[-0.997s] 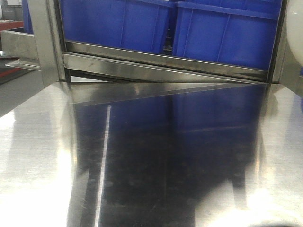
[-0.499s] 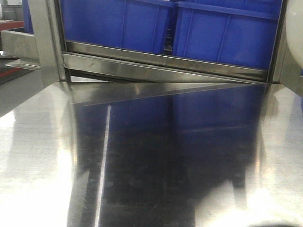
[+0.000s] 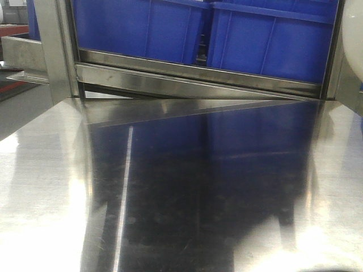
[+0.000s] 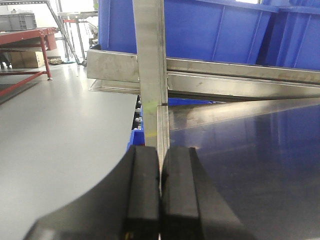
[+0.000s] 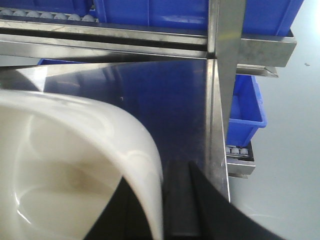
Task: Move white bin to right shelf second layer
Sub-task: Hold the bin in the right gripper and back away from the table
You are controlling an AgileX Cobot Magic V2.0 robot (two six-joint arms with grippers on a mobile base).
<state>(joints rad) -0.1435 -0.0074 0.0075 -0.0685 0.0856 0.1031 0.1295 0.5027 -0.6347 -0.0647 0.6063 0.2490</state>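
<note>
**A:** Which way is the white bin [image 5: 65,165] facing?

**B:** In the right wrist view its mouth opens back toward the camera, so the glossy cream inside shows. The hollow lies to the left of the jaws. The rim curves in from the left and drops straight down at the right gripper [image 5: 159,202].

**A:** And its long axis?

**B:** I cannot tell. Only one rounded corner of the mouth is in view.

**A:** How do the jaws stand on it?

**B:** They pinch the wall. One black finger [image 5: 182,200] sits tight against the outside, just right of the rim. The inner finger is only a dark shape under the wall's edge.

**A:** Where does that put the bin?

**B:** In the front view just a pale curved sliver [image 3: 353,34] shows at the upper right edge, above the steel tabletop [image 3: 198,187]. Ahead of the jaws lie the tabletop, then a steel rail [image 5: 100,40] with white rollers [image 5: 50,16] behind it and blue crates [image 3: 266,39] above.

**A:** And the left gripper [image 4: 160,162]?

**B:** Its pads are pressed together with nothing between them. An upright steel post [image 4: 150,65] stands straight ahead of the tips.
</note>
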